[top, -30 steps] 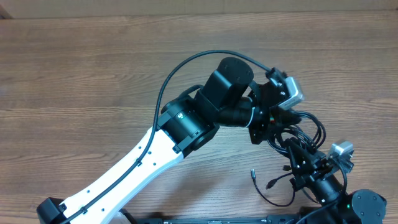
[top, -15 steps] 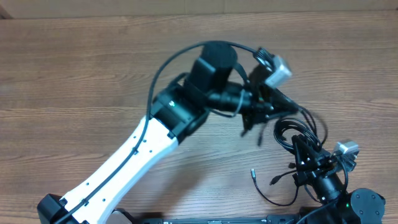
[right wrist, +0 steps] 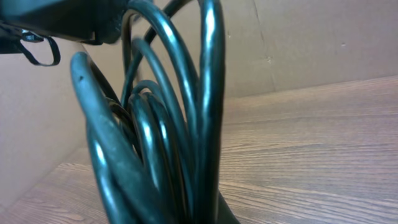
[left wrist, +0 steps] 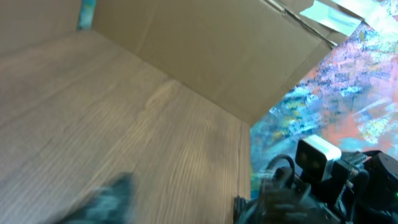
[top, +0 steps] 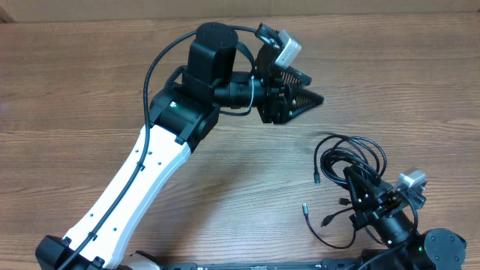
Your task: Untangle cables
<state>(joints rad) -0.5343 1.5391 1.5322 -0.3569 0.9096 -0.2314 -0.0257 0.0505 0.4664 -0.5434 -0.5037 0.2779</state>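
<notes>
Wooden tabletop lies beneath glossy black cables, apparently tangled in loops.

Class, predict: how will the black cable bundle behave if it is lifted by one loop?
Probably floppy: the cables lie in loose, uneven curves. Likely light, being so thin. Their loops overlap, so neighbouring strands may well drag along.

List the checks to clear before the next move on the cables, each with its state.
1. Left gripper clear of the cables: ok, apart.
2. Left fingers open: ok, spread.
3. Right gripper at the bundle: ok, loops fill its wrist view.
4. Right grip on a cable: ok, holding.
5. Cables separated: not ok, loops overlap.
6. A plug tip in view: ok, on the table.
</notes>
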